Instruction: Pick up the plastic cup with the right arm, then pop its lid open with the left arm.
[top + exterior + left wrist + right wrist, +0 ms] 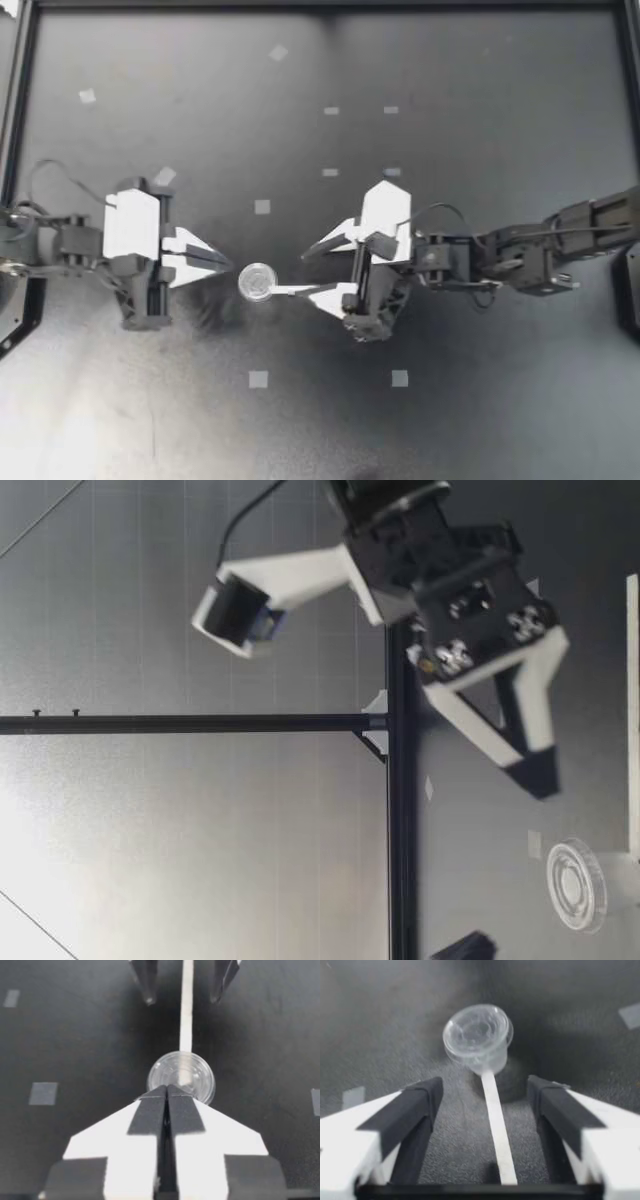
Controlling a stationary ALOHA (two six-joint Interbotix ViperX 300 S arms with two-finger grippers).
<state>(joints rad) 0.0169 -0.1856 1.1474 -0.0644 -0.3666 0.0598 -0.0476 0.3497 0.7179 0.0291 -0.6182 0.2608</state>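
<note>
A small clear plastic cup (258,282) at the end of a long white strip (300,291) lies on the dark table between my two arms. My left gripper (225,265) is shut on nothing, its tips just short of the cup (181,1074). My right gripper (310,277) stands wide open on either side of the strip (496,1130), with neither finger touching it, and the cup (477,1032) sits just ahead of its fingertips. In the low view my right gripper (530,772) hovers slightly above the table, near the cup (577,883).
Small grey tape squares (258,379) (400,378) (262,207) dot the tabletop. A black frame rail (20,90) runs along the table's left and far edges. Bare table extends in front of and behind both grippers.
</note>
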